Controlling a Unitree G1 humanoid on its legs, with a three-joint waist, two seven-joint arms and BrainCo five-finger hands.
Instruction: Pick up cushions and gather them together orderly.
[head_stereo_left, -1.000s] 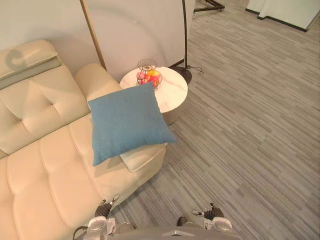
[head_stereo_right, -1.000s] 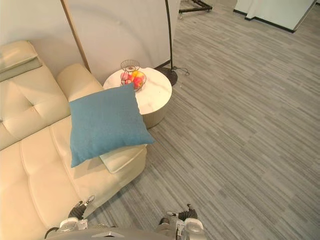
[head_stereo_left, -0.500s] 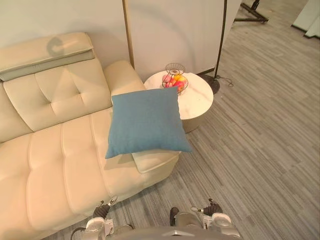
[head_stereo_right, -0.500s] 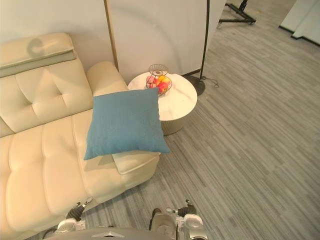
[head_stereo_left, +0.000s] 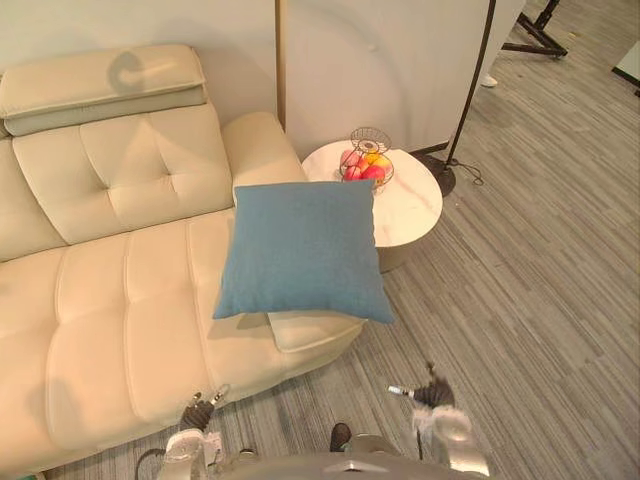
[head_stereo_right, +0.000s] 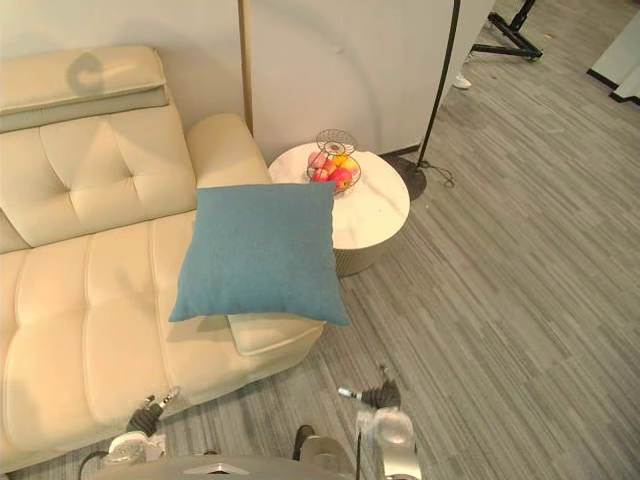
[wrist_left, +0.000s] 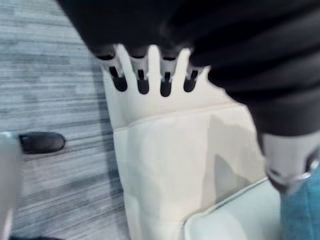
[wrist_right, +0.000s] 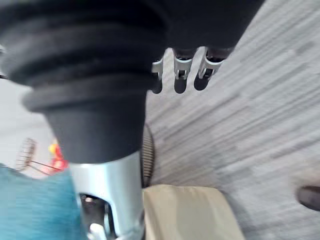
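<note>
A blue cushion (head_stereo_left: 300, 250) lies flat on the armrest at the right end of the cream sofa (head_stereo_left: 110, 300). The armrest's front end pokes out under the blue cushion near the seat's front edge. My left hand (head_stereo_left: 197, 420) hangs low before the sofa's front, open and holding nothing. In the left wrist view its fingers (wrist_left: 142, 82) are straight over the sofa's side, with the blue cushion (wrist_left: 302, 215) at the edge. My right hand (head_stereo_left: 437, 405) hangs over the grey floor, open and empty, with straight fingers (wrist_right: 180, 75) in its wrist view.
A round white side table (head_stereo_left: 415, 205) stands against the sofa's right arm, with a wire fruit basket (head_stereo_left: 367, 167) on it. A floor lamp's base (head_stereo_left: 440, 180) sits just behind the table, its pole (head_stereo_left: 472, 95) rising along the white wall. Grey carpet (head_stereo_left: 530, 300) spreads to the right.
The camera has swung left, so more of the sofa shows and the cushion sits nearer the middle. My right hand has risen a little. The cushion has not moved.
</note>
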